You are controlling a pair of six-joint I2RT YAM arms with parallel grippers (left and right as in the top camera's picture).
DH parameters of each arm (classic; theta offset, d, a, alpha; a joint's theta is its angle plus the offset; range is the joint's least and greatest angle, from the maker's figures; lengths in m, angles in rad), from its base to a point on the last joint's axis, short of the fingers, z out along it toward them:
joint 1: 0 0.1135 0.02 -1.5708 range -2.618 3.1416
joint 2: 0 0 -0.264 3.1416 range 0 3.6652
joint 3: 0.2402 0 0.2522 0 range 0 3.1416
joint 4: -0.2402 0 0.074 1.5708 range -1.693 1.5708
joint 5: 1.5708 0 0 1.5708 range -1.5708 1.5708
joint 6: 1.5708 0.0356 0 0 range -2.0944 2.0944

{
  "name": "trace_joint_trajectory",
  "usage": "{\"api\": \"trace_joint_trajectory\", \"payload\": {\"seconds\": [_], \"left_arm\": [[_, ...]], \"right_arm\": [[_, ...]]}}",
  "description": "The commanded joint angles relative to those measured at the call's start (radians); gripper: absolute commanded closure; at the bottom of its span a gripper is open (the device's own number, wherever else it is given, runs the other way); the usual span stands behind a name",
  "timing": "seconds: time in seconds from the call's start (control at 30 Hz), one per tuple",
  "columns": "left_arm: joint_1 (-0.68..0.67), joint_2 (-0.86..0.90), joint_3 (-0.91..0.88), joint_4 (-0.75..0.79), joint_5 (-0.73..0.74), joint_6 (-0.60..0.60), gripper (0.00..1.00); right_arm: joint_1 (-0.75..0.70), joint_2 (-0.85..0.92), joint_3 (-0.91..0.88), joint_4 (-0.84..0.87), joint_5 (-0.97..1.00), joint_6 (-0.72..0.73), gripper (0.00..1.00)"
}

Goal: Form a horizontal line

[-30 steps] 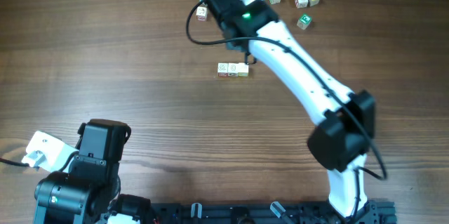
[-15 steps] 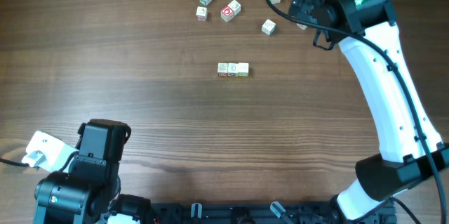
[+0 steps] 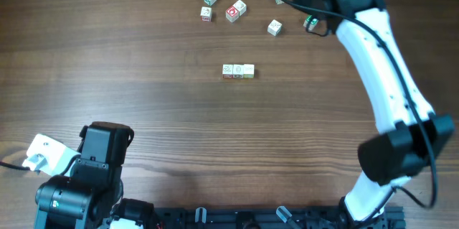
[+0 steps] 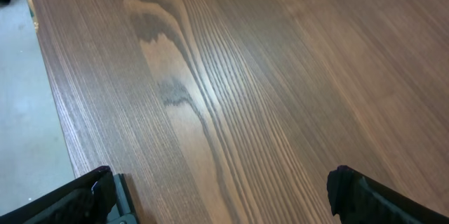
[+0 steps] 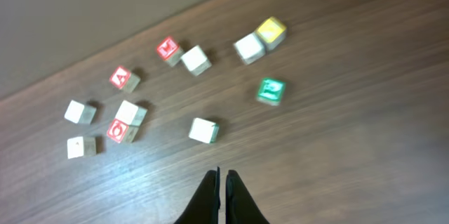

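Swung from 11 to 1 o'clock over the loose cubes (image 5: 202, 130), the right claw (image 5: 222, 176) was pressed together, empty, and the horizontal line (image 3: 238, 71), just 12 o'clock of desk (image 3: 107, 57) centre, could be knocked crooked by a low return.

Overhead looks straight down — right wrist shares its scattered cubes (image 5: 203, 130); left wrist skims the tabletop (image 4: 231, 90).

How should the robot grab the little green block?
Pinch the green block on two opposite side faces, coming straight down from above. It sits flat, green face up, with bare table all round, so fingers should fit on either side. The right gripper is shut and would need to open first.
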Motion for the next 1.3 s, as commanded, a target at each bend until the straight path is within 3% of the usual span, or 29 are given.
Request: {"api": "trace_joint_trajectory", "payload": {"seconds": [0.0,0.4,0.77,1.27], "left_arm": [[0.008,-0.003,-0.002,-0.001,-0.006,-0.021,0.0],[0.008,-0.003,-0.002,-0.001,-0.006,-0.021,0.0],[0.008,-0.003,-0.002,-0.001,-0.006,-0.021,0.0],[0.008,-0.003,-0.002,-0.001,-0.006,-0.021,0.0]], "right_arm": [[0.005,0.102,-0.043,0.057,-0.135,0.001,0.96],[0.011,0.353,-0.056,0.18,-0.38,0.047,0.95],[0.095,0.392,-0.058,0.237,-0.383,-0.131,0.96],[0.132,0.397,-0.074,0.145,-0.38,-0.132,0.95]]}}
